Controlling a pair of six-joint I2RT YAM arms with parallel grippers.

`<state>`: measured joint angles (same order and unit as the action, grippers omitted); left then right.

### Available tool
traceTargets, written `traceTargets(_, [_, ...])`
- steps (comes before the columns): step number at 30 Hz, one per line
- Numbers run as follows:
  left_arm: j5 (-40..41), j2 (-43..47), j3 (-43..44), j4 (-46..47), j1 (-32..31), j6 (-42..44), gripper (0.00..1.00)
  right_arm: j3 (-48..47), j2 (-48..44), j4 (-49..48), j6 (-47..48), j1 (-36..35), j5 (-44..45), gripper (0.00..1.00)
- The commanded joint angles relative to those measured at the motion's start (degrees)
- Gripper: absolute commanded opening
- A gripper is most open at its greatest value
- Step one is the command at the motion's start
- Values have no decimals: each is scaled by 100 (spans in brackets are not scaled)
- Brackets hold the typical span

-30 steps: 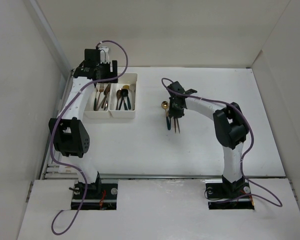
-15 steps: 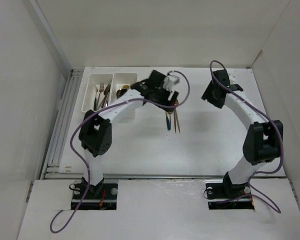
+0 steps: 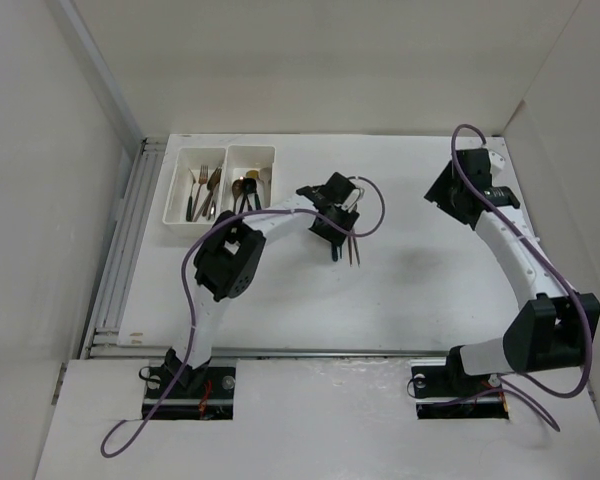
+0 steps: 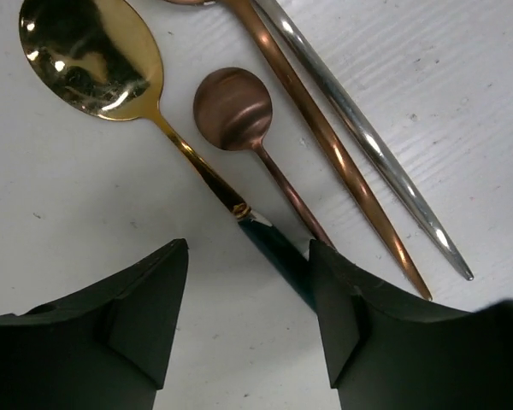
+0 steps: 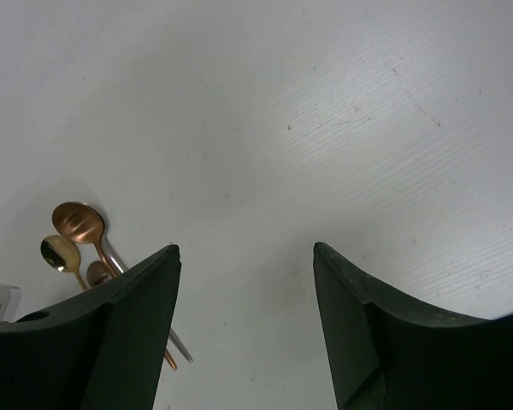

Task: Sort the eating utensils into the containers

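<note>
Several loose utensils [image 3: 343, 246] lie mid-table. In the left wrist view they are a gold spoon [image 4: 90, 55] with a dark teal handle [image 4: 278, 248], a small copper spoon [image 4: 232, 108], a copper handle [image 4: 325, 137] and a silver handle [image 4: 372, 149]. My left gripper [image 3: 333, 222] is open just above them [image 4: 248, 295], and the teal handle runs beside its right finger [image 4: 342, 316]. My right gripper [image 3: 446, 192] is open and empty [image 5: 246, 286] over bare table. The two joined white trays [image 3: 180, 160] hold forks [image 3: 202, 188] on the left and spoons [image 3: 246, 190] on the right.
White walls close in the table on the left, back and right. A metal rail [image 3: 120, 250] runs along the left edge. The left arm's purple cable [image 3: 372, 215] loops beside the loose utensils. Spoon heads [image 5: 79, 222] show at the left of the right wrist view.
The left arm has swung from over the trays to the loose utensils and come down close to them. The right arm has drawn back from those utensils to the far right.
</note>
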<state>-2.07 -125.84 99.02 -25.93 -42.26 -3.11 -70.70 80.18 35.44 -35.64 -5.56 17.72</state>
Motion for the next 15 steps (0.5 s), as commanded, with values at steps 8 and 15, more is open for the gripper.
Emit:
traceTargets(8, [14,464,-700,80,-107,-110,44,170,-231,-275,303,11,-75,68])
traceTargets(15, [-285,-81,-445,-236,112,-110,6,4,-178,-152,303,11,-75,67])
